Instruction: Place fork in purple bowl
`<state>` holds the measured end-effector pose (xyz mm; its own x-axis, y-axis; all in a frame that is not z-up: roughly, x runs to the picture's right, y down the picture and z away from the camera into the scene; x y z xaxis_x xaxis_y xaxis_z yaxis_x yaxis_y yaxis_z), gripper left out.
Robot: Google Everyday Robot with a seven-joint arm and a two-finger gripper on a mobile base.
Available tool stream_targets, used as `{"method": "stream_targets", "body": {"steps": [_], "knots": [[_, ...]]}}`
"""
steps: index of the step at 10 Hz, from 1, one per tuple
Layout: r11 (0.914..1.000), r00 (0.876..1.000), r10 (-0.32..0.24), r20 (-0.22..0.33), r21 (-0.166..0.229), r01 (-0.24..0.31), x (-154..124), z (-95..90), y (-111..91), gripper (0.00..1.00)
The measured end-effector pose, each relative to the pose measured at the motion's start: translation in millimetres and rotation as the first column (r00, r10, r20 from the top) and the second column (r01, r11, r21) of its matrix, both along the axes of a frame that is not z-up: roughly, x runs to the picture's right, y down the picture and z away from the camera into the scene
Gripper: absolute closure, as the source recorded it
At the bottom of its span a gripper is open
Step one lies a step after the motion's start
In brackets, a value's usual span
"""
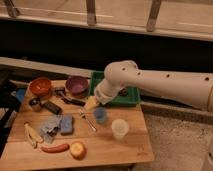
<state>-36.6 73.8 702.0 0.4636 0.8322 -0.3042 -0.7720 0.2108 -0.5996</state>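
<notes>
The wooden table (125, 150) fills the lower left of the view, with a dark wall and a railing behind it. The white arm (165, 85) reaches in from the right, bends over the table's back edge and slopes down to the left. The green tray (131, 97) sits at the back right of the table, partly hidden by the arm.

The purple bowl (77, 85) stands at the back, just left of the tray, upright and with nothing seen inside. The orange bowl (40, 86) stands further left, apart from it. The white cup (120, 128) is near the table's right side, and the blue cup (100, 115) is just up and left of it.

The gripper (91, 105) hangs well above the table between the purple bowl and the blue cup, tip pointing down and left. Its 2 fingers are spread and grasp nothing.

A blue sponge (66, 125) lies mid-table beside a grey rag (50, 127). A banana (31, 134) lies at the left edge, a red sausage (55, 148) and a round fruit (77, 149) at the front. A black-handled utensil (72, 100) lies in front of the purple bowl, and a metal cup (35, 103) stands in front of the orange bowl.

The fork (87, 120) lies flat on the table, slanted, below the gripper, between the sponge and the blue cup, outside the bowl.
</notes>
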Motion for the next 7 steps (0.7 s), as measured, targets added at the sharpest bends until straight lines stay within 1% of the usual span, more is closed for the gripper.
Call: {"method": "stream_targets", "body": {"steps": [2, 3, 5, 7], "knots": [[1.0, 1.0, -0.003, 0.004, -0.003, 0.003, 2, 0.4, 1, 0.34], [0.9997, 1.0, -0.021, 0.01, -0.009, 0.021, -1, 3.1, 3, 0.34], [0.9972, 0.996, -0.072, 0.05, -0.019, 0.073, -26, 19.6, 14, 0.34], [0.9918, 0.988, -0.122, 0.097, -0.027, 0.125, -65, 30.7, 16, 0.34]]}}
